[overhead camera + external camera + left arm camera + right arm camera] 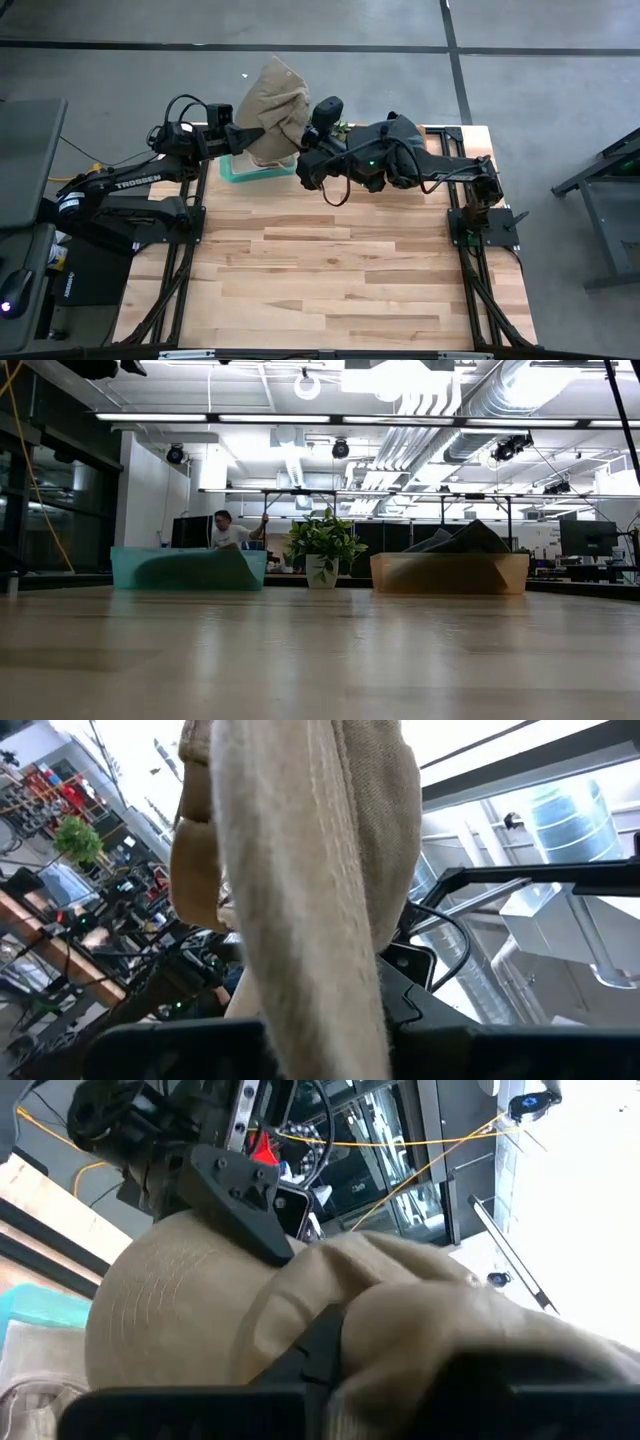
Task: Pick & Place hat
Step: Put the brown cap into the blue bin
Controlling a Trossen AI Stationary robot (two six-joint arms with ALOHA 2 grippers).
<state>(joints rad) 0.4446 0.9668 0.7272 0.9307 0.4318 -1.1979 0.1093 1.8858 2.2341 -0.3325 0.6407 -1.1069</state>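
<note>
A tan cloth hat [275,112] is up in the air over the teal bin [240,170] at the table's far left. My left gripper [247,135] is shut on its left side and my right gripper [305,140] on its right side. The middle of the left wrist view is filled by the hat [300,870]. The right wrist view shows the hat's rounded crown [190,1310] with the left gripper [240,1190] against it. The low view shows the teal bin [190,570] but neither the hat nor a gripper. My left gripper pinches a bunched fold of the hat's cloth [320,1010] between its two fingers, coming tilted upward from the table's left. The hat is lifted clear and stands out beyond the fingers. My right gripper holds the hat's right side [390,1330], coming from the table's right. One finger [315,1345] lies on the outside of the cloth; the cloth hides the other. The hat is clear of the bin.
A tan bin [450,572] with a dark cloth thing [470,538] in it stands at the far edge, under my right arm [400,150]. A potted plant [322,550] sits between the two bins. Bare wood [330,270] spreads toward the near edge. A person [225,530] is in the room beyond.
</note>
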